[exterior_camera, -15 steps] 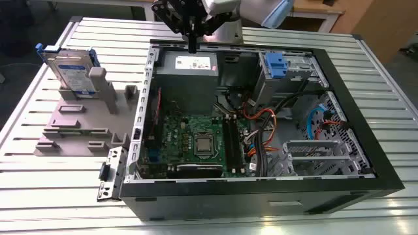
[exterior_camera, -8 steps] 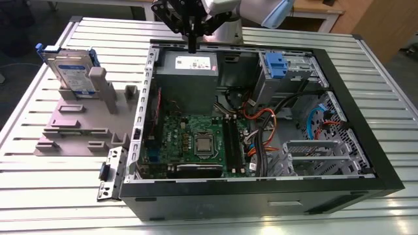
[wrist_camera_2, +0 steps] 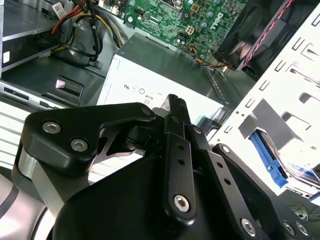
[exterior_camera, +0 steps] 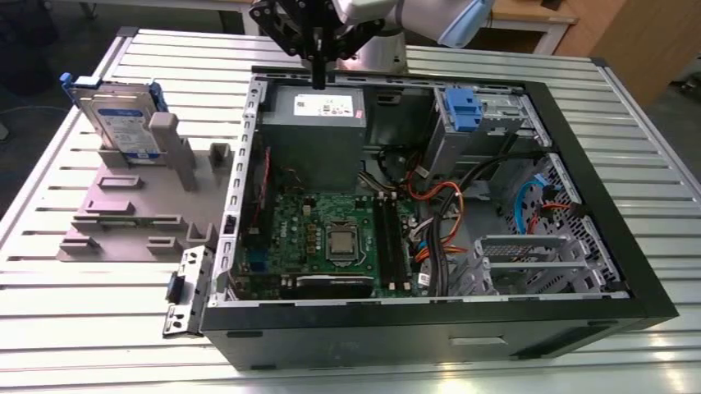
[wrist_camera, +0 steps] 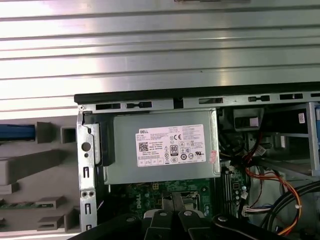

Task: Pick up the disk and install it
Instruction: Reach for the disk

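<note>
Slatted metal table [exterior_camera: 88,312]: the disk [exterior_camera: 115,119] stands on edge in a grey holder [exterior_camera: 126,217], well to the exterior view's left of the gripper [exterior_camera: 318,80], which is clenched empty above the power supply [exterior_camera: 315,139].

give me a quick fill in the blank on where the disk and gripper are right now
1. The disk stands in a grey holder on the exterior view's ____ of the case.
2. The gripper hangs above the power supply and holds ____.
3. The disk's side rails are ____.
Missing words: left; nothing; blue.
</note>
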Controlling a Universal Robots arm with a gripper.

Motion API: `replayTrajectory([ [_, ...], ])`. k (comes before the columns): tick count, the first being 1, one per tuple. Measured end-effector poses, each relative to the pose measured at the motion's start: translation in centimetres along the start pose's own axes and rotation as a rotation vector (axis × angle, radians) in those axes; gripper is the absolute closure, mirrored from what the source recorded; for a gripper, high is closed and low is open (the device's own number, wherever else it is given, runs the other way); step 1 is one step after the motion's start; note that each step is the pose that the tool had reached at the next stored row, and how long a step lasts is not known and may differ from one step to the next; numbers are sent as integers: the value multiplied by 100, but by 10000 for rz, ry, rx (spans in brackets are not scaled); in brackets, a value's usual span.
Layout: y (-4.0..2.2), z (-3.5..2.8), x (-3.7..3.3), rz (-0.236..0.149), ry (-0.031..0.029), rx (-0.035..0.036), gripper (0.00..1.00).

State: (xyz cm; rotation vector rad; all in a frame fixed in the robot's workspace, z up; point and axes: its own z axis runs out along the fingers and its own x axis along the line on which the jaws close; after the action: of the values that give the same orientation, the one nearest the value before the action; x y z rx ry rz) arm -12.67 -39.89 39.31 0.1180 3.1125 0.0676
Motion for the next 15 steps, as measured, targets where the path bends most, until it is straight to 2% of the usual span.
replayTrajectory([
  [5, -2, 1, 31, 0, 0, 0, 89],
  [15, -4, 4, 50, 0, 1, 0, 89],
])
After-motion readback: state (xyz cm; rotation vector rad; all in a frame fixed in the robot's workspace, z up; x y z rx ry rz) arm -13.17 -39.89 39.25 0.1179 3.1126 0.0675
